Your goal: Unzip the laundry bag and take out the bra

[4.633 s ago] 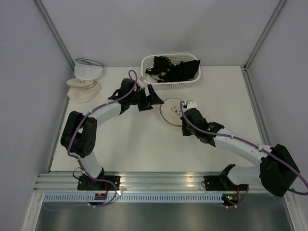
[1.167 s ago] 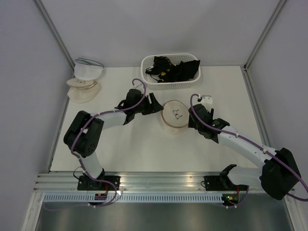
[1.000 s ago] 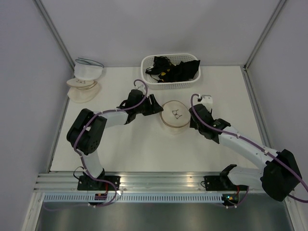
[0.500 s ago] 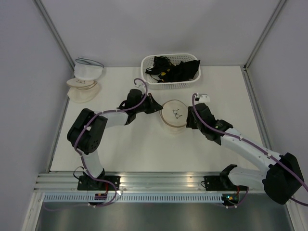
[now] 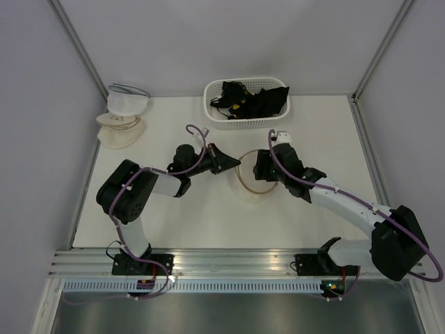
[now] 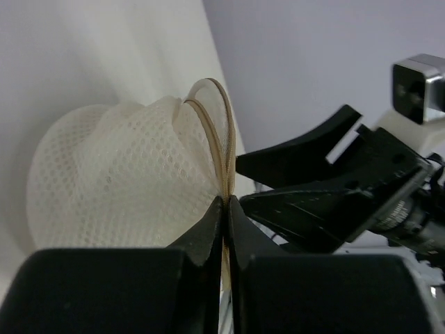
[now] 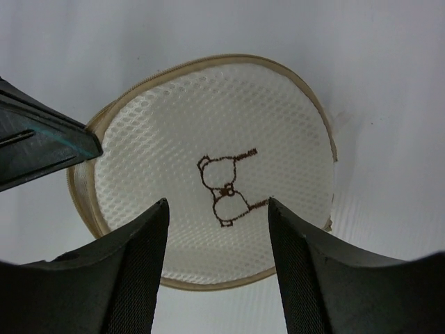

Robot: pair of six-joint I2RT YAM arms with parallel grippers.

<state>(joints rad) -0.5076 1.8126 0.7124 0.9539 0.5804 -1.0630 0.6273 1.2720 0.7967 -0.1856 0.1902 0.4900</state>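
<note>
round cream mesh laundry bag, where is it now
In the top external view the round cream mesh laundry bag sits mid-table in front of the white plastic basket, between the left gripper pinching its rim and the right gripper.

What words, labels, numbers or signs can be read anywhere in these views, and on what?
No readable words or numbers in any view.
Sign only: a brown stitched bra outline on the mesh face of the laundry bag.
Dark marks on the stacked pouches: too small to read.
</note>
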